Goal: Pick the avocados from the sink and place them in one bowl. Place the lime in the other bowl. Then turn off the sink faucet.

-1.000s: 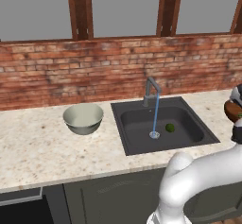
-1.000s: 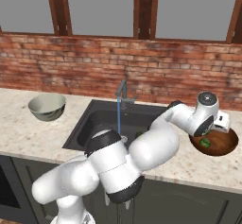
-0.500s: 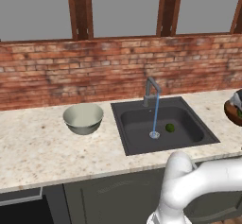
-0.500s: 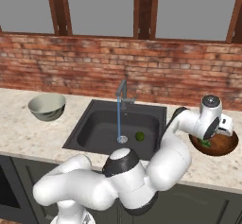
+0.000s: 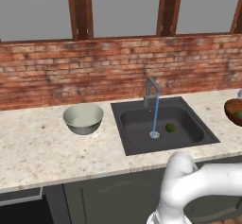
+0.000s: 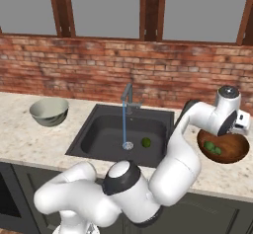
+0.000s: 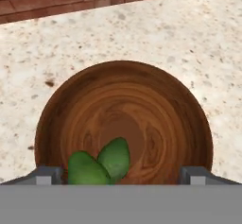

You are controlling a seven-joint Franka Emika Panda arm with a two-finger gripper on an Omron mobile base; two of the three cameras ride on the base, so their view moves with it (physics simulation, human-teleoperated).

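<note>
Now hand (image 7: 121, 178) hangs over brown bowl (image 7: 124, 124), fingers (image 7: 46, 175) spread wide, gripping nothing. Two avocados (image 7: 99, 164) lie touching inside brown bowl on tabletop (image 6: 20, 139) right of sink (image 6: 106, 132). Lime (image 6: 146, 142) sits in sink beside drain. Faucet (image 6: 127, 98) runs water. Pale bowl (image 6: 49, 111) stands left of sink.

The arm (image 6: 183, 144) is glossy white with thick rounded segments, dark grey caps at the joints, a round grey disc on the wrist and two small grey finger tips (image 7: 47, 175) on the hand.
</note>
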